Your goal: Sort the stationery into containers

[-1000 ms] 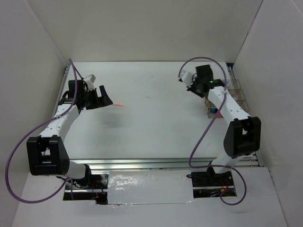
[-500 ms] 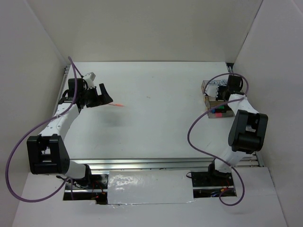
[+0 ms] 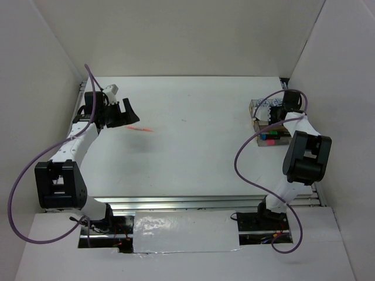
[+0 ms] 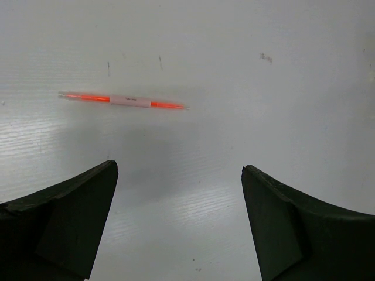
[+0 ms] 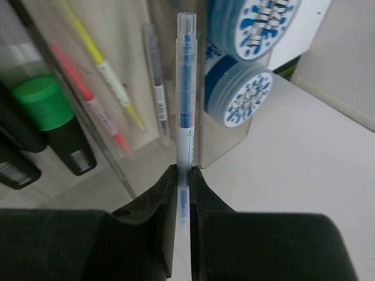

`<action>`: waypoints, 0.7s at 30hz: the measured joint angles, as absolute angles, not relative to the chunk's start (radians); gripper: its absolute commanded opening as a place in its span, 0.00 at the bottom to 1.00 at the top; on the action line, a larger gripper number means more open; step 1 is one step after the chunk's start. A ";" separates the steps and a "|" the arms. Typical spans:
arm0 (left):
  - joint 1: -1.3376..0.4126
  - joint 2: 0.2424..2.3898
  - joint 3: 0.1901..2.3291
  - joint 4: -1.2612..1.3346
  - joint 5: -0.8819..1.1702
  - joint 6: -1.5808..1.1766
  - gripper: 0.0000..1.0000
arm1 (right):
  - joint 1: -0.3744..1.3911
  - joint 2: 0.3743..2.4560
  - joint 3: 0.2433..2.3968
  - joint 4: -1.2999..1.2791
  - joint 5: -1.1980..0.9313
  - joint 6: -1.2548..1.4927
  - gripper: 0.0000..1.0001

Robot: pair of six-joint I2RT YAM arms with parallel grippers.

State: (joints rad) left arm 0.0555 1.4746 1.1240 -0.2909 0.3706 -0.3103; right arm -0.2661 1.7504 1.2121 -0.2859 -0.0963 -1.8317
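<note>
A thin orange stick (image 4: 129,100) with a white middle band lies on the table, ahead of my left gripper (image 4: 179,168) and a little to its left. That gripper is open and holds nothing. From above, the stick (image 3: 139,128) lies just right of the left gripper (image 3: 126,114). My right gripper (image 5: 183,174) is shut on a thin clear pen with a blue core (image 5: 186,88). It holds the pen over the clear organiser tray (image 5: 234,140). The pen lines up with the divider between the sticks' compartment and the tape rolls' compartment.
The tray (image 3: 253,104) stands at the table's right edge, under the right gripper (image 3: 280,111). It holds two blue-white tape rolls (image 5: 249,99), a yellow stick (image 5: 111,76), a pink stick (image 5: 88,102), another thin pen (image 5: 157,82) and a green-capped highlighter (image 5: 44,102).
My right arm swung from the table's back right to above the tray, carrying the pen. My left gripper moved slightly toward the table's back, away from the orange stick, and stayed open.
</note>
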 measured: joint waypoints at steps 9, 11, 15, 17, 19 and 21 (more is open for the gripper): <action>0.056 1.498 1.195 -0.327 0.391 -0.176 0.99 | -0.252 1.793 1.249 -0.352 -0.048 -1.831 0.32; 0.056 1.505 1.213 -0.341 0.410 -0.115 0.99 | -0.246 1.804 1.261 -0.352 -0.039 -1.831 0.35; 0.055 1.529 1.253 -0.377 0.452 0.042 0.98 | -0.242 1.811 1.264 -0.353 -0.028 -1.832 0.47; 0.054 1.551 1.288 -0.404 0.466 0.139 0.94 | -0.241 1.811 1.264 -0.352 -0.024 -1.831 0.47; 0.052 1.582 1.328 -0.430 0.483 0.254 0.87 | -0.238 1.811 1.264 -0.350 -0.026 -1.820 0.48; 0.047 1.618 1.370 -0.469 0.498 0.389 0.82 | -0.229 1.809 1.267 -0.359 -0.039 -1.777 0.48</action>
